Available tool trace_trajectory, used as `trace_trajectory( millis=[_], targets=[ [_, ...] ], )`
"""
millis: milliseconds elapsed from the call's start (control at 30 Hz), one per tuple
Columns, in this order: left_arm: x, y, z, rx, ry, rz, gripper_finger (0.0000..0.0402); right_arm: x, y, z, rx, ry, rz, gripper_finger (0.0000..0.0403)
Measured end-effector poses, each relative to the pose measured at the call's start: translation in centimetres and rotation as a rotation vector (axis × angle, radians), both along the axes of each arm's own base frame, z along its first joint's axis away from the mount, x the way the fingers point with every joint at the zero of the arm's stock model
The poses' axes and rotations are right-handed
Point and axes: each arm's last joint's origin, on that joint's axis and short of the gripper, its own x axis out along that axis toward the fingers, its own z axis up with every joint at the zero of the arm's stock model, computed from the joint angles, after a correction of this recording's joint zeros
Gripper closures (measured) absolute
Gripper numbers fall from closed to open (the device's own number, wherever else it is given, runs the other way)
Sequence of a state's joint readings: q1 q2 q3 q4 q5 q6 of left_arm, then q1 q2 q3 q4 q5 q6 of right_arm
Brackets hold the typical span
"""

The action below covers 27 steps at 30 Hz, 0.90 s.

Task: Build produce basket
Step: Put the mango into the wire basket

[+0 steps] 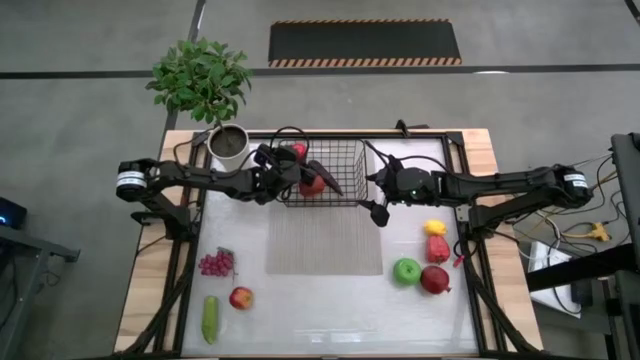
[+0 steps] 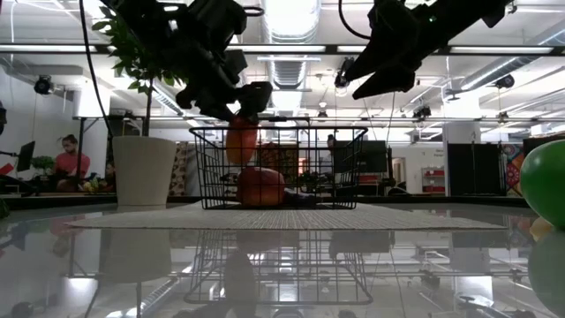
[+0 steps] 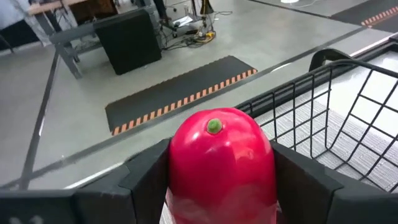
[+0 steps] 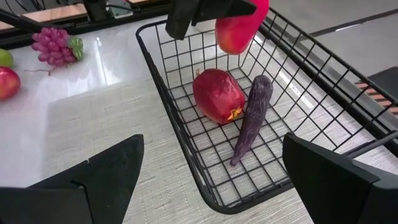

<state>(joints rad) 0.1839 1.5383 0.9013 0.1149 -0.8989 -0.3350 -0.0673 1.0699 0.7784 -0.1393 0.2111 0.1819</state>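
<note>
- left claw [image 3: 221, 186] grips a red pepper [image 3: 221, 158] over the basket [image 1: 345, 160], upper centre of the frame.
- right claw [image 1: 378, 212] hangs open right of it.

Left arm [image 1: 190, 178] reaches inward with its jaws clamped — right arm [image 1: 500, 184] waits opposite, jaws wide.

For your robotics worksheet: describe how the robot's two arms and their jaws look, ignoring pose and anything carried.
Both arms are dark, slender and jointed. A pale silver ring marks the outer end of the left arm and of the right arm. Thin black cables loop alongside, and a small green light glows near the right wrist. The left gripper and right gripper have broad, flat, matte black jaws with angular edges.
</note>
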Motion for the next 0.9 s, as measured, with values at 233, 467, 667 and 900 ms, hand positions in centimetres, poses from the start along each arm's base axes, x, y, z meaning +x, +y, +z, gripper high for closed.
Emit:
trace_trajectory(
  millis=[233, 467, 667, 900],
  targets=[
    [-0.20, 0.01, -0.45, -0.012, -0.015, 0.010, 0.0173, 0.29, -0.02, -0.15, -0.015, -0.001, 0.009, 0.0038],
    [-0.25, 0.14, -0.50, -0.011, -0.020, 0.014, 0.0173, 0.31, -0.02, -0.07, -0.019, -0.007, 0.011, 0.0038],
    [-0.24, 0.15, -0.51, -0.011, -0.032, 0.011, 0.0172, 0.31, -0.02, -0.08, -0.022, -0.006, 0.012, 0.0038],
    [-0.23, 0.17, -0.52, -0.013, -0.032, 0.007, 0.0172, 0.31, -0.02, -0.08, -0.024, -0.005, 0.014, 0.0038]
  ],
)
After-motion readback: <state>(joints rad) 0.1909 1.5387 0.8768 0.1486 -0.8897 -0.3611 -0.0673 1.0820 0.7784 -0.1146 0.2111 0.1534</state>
